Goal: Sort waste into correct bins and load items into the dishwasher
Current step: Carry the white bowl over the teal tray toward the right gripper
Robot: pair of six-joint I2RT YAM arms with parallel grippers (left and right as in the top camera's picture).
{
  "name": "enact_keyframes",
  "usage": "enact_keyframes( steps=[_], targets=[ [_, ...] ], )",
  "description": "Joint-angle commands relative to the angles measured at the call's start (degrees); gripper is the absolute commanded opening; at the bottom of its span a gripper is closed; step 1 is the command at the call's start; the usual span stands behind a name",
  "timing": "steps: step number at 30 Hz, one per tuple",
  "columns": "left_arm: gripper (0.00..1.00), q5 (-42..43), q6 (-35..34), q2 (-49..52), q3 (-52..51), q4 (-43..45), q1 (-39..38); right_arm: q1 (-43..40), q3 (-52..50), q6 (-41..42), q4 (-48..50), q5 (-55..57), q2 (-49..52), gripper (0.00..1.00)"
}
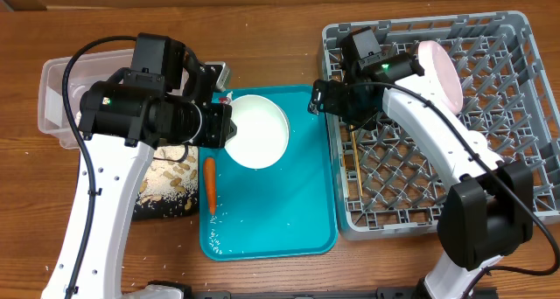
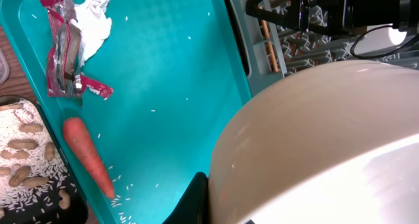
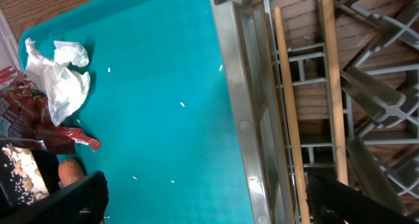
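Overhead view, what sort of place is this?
Probably a lab mock-up of a kitchen cleanup station, not a real kitchen: a grey dishwasher rack sits on a wooden table, a teal tray holds a carrot, and the left hand grips a white bowl.

A white round bowl (image 1: 256, 130) hangs tilted in the left gripper at centre frame, and a slim orange carrot (image 1: 210, 184) lies lengthwise just lower left of it. A pink round plate (image 1: 440, 72) stands on edge in the grey plastic dishwasher rack (image 1: 516, 115), upper right.
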Motion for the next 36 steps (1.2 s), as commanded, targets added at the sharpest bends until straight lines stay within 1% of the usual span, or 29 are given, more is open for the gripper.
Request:
enact_keyframes(
  steps=[1, 8, 28, 30, 34, 36],
  targets=[
    [0.04, -0.3, 1.3, -1.3, 1.2, -0.3, -0.3, 0.3, 0.2, 0.0, 0.2, 0.5, -0.9, 1.0],
    [0.04, -3.8, 1.2, -1.3, 1.2, -2.1, -1.0, 0.3, 0.2, 0.0, 0.2, 0.5, -0.9, 1.0],
    [0.04, -5.0, 1.7, -1.3, 1.2, -5.0, -1.9, 0.3, 0.2, 0.0, 0.7, 0.5, -0.9, 1.0],
    [0.04, -7.3, 1.3, -1.3, 1.1, -5.5, -2.3, 0.3, 0.2, 0.0, 0.9, 0.5, -0.9, 1.0],
    [0.04, -16.6, -3.8, -1.3, 0.9, -7.2, -2.9, 0.3, 0.2, 0.0, 1.5, 0.5, -0.9, 1.0],
    [0.04, -19.2, -5.0, -1.3, 0.7, -7.4, -2.8, 0.3, 0.2, 0.0, 2.3, 0.5, -0.9, 1.0]
  ],
)
